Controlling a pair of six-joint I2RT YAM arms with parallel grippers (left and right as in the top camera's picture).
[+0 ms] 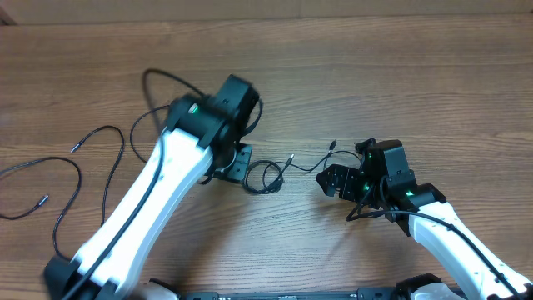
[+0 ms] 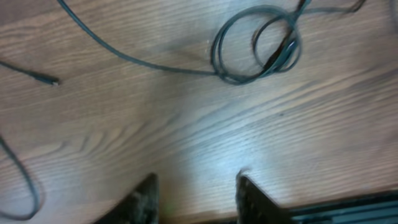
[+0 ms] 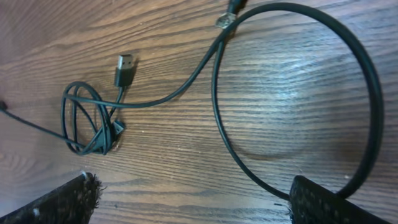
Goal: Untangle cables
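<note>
While both arms reach over the wooden table, the cables lie flat on it and neither gripper has hold of one. A small coil of thin black cord sits near the middle of the table, between the two grippers. A thin tail runs from it toward the right arm. The left gripper is just beside the coil. In the left wrist view its fingers stand apart with only bare wood between them, so it is released. The coil lies ahead of the tips in that view, not touching them. More loose cord wanders in open curves across the left part of the table, well apart from the coil. One small silver-tipped end of it lies free. The right gripper is spread wide and empty too. The right wrist view shows its fingers at the lower corners with bare wood between them and the coil lying ahead of them. A flat USB plug rests just beside the coil, and a cord leads from the coil past a black plug at the top edge. A thicker black loop arcs across that view and drops behind one finger; whether it belongs to the arm I cannot tell.
</note>
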